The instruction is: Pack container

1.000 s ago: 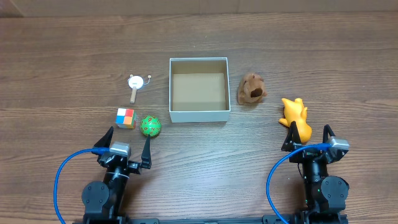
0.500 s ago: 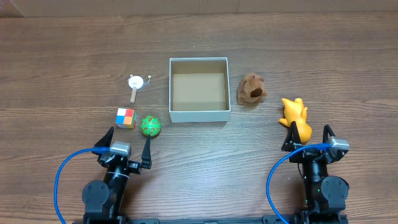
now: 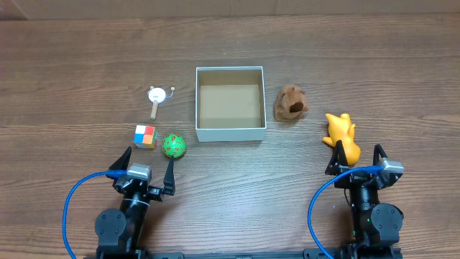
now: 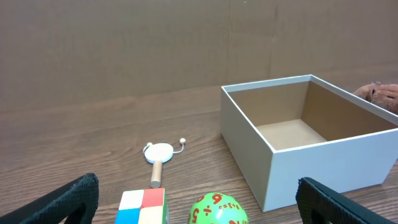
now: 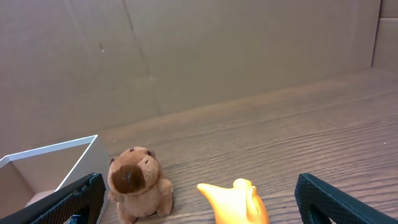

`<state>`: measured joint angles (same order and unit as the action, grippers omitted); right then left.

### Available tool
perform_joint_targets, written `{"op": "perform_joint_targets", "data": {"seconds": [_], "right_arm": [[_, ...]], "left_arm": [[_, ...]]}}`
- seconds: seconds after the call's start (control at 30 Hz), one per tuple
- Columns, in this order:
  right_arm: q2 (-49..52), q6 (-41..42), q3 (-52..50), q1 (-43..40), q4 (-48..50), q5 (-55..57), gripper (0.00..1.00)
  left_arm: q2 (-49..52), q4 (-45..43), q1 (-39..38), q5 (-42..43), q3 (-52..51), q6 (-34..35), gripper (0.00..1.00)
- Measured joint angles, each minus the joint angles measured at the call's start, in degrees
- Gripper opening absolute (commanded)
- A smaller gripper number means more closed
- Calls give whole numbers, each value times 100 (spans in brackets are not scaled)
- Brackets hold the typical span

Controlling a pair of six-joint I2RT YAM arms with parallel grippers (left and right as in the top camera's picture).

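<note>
Compared with the pictures taken a moment earlier, no change is seen: no toy has been moved and neither arm has been shifted. From this it is judged that the packing is not yet begun.

The container (image 3: 230, 134) is placed in the middle of the tabletop (image 3: 86, 57), upright, with its opening pointed upward. Only its plain brown bottom is seen inside. As it is square, no long axis can be given; its walls are set parallel to the tabletop edges.

To its left a coloured cube (image 3: 145, 136), a green ball printed with numbers (image 3: 173, 145) and a small white piece on a wooden stick (image 3: 157, 99) are found. To its right a brown plush animal (image 3: 290, 103) lies just beside the wall, and a yellow toy (image 3: 341, 137) lies further right.

The left end effector (image 3: 149, 161) is held released, with the fingers spread wide, near the green ball. The right end effector (image 3: 356, 160) is likewise released, and the yellow toy is seen close before it. Nothing is grasped by either.
</note>
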<state>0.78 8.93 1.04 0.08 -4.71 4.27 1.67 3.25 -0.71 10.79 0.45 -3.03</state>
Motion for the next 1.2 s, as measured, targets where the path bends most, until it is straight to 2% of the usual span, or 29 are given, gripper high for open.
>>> {"op": "perform_joint_targets", "data": {"seconds": [0.77, 0.97, 1.1, 1.2], "right_arm": [[0, 2, 0, 0, 11, 0, 100], [-7, 4, 13, 0, 713, -341, 100], [70, 44, 297, 0, 122, -485, 100], [461, 55, 905, 0, -483, -428, 100]], "left_arm": [[0, 0, 0, 0, 0, 0, 100], [0, 0, 0, 0, 0, 0, 100], [0, 0, 0, 0, 0, 0, 100], [0, 0, 0, 0, 0, 0, 100]]}}
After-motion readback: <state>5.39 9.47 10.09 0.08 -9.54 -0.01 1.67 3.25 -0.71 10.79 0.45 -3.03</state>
